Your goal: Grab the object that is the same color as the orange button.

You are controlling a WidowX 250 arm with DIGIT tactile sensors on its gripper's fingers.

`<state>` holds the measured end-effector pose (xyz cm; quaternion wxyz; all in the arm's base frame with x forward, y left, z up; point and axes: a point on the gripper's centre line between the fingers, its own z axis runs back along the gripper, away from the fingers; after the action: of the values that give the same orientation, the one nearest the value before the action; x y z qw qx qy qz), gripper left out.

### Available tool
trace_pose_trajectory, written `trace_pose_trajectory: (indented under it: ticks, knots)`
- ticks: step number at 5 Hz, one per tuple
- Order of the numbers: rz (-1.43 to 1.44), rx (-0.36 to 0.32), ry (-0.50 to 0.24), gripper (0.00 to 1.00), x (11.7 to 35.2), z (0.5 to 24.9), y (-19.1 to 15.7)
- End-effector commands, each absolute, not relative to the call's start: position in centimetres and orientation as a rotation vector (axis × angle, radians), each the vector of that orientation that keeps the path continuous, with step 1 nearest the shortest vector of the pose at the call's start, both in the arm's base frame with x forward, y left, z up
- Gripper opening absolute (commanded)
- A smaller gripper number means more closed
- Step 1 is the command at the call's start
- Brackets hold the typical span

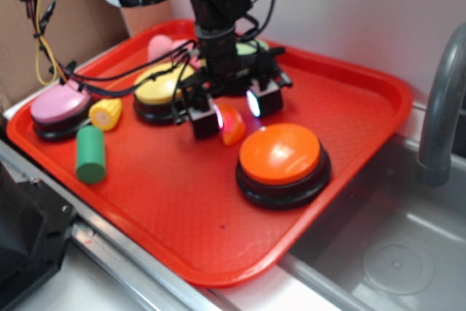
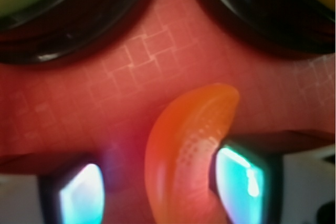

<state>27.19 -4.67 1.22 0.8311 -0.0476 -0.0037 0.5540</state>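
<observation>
1. While the orange toy (image 2: 189, 156) lies on the red tray (image 1: 349, 100), I see it between my gripper's (image 1: 234, 111) spread fingers (image 2: 244, 179), touching one
2. Just beside it sits the orange button (image 1: 281, 156)
3. Behind my gripper stands a yellow button (image 1: 162, 85)

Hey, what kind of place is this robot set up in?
Likely a toy kitchen sink counter in a lab: a grey faucet over a metal basin, with a red tray of push buttons beside it.
</observation>
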Motion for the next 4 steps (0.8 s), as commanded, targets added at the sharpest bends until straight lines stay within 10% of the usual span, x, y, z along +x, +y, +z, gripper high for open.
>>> trace_pose_trajectory:
  ticks: [1, 4]
  knots:
    - [1.154, -0.107, -0.008, 0.0, 26.7, 1.1, -3.7]
    - [1.029, -0.04, -0.054, 0.0, 27.0, 2.7, -3.6]
